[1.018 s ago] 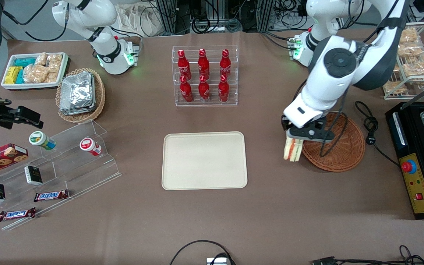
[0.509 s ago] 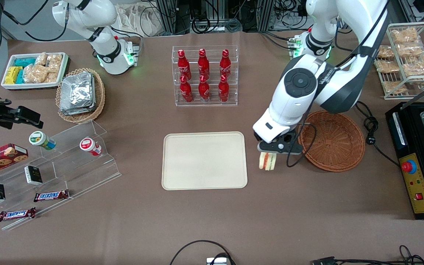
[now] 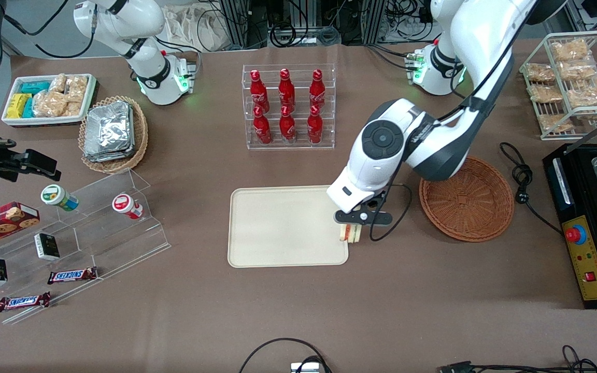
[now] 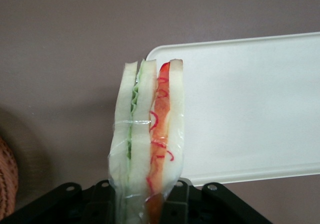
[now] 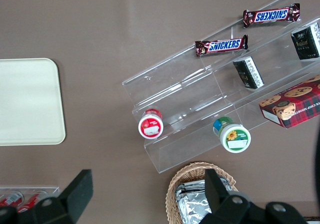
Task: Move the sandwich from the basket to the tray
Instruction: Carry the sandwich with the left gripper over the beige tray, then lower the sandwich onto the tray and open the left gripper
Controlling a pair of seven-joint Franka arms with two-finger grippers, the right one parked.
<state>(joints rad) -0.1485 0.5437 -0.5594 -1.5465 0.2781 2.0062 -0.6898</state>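
Over the tray's (image 3: 286, 226) edge nearest the basket (image 3: 467, 199), in the front view, the gripper (image 3: 351, 231) hangs with the sandwich (image 3: 351, 234) pinched in it. The basket looks bare. I think the sandwich is held high so it can clear the low rim.

From the left wrist view, the fingers (image 4: 176, 200) squeeze the wrapped sandwich (image 4: 148, 134) from both sides. It stands upright, partly over the tray's (image 4: 250, 109) corner. Only this view shows the clear wrap and the green and red layers.

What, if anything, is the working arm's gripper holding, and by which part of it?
The gripper, at the tray's edge nearest the basket, holds the wrapped sandwich, its fingers clamping the outer bread faces at one end.
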